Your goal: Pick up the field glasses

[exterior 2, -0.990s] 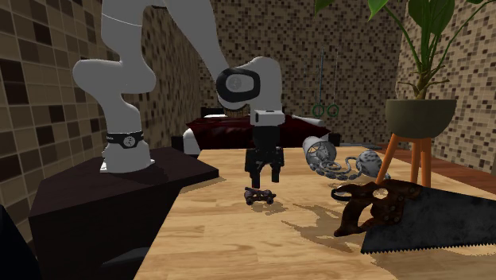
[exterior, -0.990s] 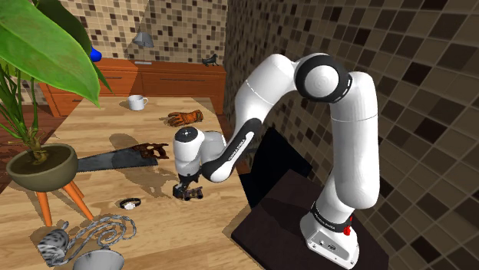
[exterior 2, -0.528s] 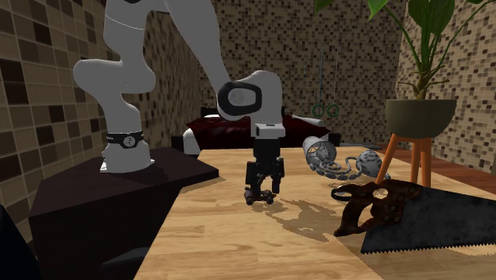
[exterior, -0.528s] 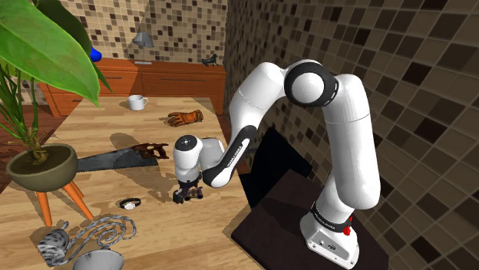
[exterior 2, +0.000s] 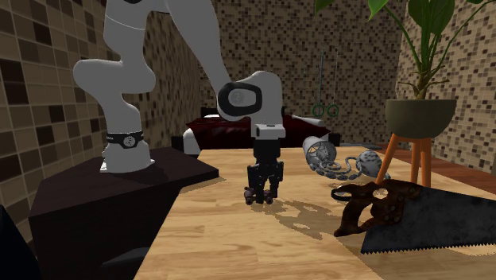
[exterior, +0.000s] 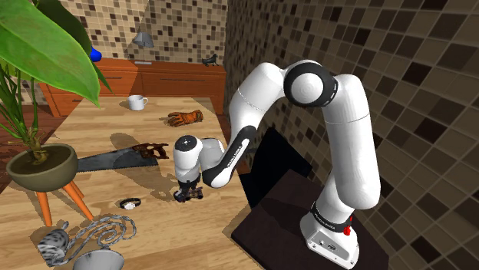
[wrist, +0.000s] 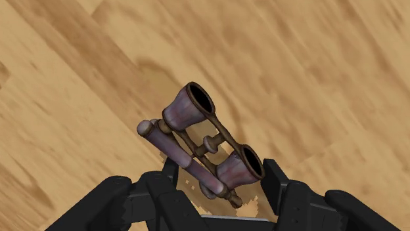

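Observation:
The field glasses [wrist: 200, 134] are small, with purplish barrels and a brown frame, and lie on the wooden table [wrist: 315, 79]. My black gripper [wrist: 222, 177] is down over them, its fingers [wrist: 274, 180] shut on the barrel nearest the hand. In the shoulder view the gripper [exterior: 188, 190] stands upright on the field glasses [exterior: 192, 195] near the table's right edge. In the second exterior view the gripper [exterior 2: 263, 189] hides most of the field glasses [exterior 2: 256, 196], which rest on the tabletop.
A rusty hand saw [exterior: 123, 157], a wristwatch [exterior: 129, 203], a chain [exterior: 107, 228], a brown glove [exterior: 184, 118] and a white mug [exterior: 137, 102] lie about the table. A potted plant [exterior: 42, 169] stands on orange legs at the shoulder view's left. The dark stand [exterior: 299, 222] adjoins the table.
The gripper came down from above the field glasses onto them, and its fingers, apart before, have closed on them.

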Robot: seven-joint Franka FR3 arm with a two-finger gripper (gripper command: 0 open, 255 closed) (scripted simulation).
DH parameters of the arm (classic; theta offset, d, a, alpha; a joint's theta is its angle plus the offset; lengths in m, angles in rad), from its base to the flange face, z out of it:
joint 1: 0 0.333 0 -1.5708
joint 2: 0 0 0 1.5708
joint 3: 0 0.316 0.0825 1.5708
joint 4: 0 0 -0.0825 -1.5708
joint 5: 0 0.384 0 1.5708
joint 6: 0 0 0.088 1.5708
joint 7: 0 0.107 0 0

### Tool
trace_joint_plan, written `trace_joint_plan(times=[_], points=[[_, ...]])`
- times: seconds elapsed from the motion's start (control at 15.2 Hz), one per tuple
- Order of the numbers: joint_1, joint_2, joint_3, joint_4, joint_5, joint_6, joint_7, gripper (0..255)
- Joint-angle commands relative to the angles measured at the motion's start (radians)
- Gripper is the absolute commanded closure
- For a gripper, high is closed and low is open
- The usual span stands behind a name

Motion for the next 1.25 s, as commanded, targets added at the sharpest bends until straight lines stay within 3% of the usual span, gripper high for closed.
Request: trace_joint_plan(times=[0.0, 1.19], points=[[0.0, 0.0, 0.0, 0.0, 0.0, 0.0, 0.0, 255], [-0.076, -0.185, 0.105, -0.047, 0.152, -0.125, -0.133, 255]])
